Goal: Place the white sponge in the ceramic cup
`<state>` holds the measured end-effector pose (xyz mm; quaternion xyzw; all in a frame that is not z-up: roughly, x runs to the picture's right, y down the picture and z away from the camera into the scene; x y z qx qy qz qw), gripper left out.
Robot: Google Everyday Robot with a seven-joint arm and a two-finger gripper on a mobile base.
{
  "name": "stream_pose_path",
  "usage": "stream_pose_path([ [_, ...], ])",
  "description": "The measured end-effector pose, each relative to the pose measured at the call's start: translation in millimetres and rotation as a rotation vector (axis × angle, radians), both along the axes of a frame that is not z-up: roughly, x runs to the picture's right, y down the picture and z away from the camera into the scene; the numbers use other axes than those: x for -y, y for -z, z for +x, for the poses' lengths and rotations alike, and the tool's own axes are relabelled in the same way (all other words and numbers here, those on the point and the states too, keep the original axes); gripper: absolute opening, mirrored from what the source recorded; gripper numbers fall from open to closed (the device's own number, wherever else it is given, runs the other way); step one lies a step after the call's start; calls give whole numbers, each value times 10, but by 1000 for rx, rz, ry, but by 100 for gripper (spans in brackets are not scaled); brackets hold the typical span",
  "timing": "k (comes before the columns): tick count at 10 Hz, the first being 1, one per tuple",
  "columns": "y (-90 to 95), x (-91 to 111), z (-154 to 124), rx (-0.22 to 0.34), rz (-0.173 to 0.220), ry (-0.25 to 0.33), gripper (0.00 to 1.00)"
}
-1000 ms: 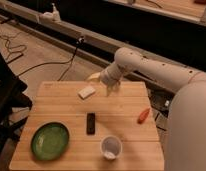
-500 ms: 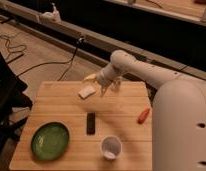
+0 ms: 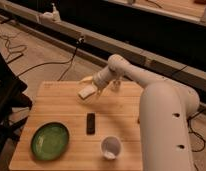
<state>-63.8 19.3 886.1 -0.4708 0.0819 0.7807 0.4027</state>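
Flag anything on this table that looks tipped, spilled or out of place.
Nothing stands out. The ceramic cup stands upright, the white sponge lies flat on the table, and the open hand is close beside it.

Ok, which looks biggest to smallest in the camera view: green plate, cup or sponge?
Largest: green plate.
Then ceramic cup, then white sponge; cup nearer camera.
The gripper, open, is by the sponge.
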Motion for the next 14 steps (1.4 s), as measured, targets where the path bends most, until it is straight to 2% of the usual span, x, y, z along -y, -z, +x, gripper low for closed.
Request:
stream_pose_path([
  [2, -209, -9, -15, -18, -13, -9, 78],
  [4, -445, 57, -30, -102, -24, -47, 78],
  [6, -521, 81, -34, -150, -35, -69, 78],
  [9, -524, 89, -25, -154, -36, -72, 78],
  [12, -639, 174, 124, -186, -43, -130, 78],
  [14, -728, 200, 126, -195, -44, -158, 78],
])
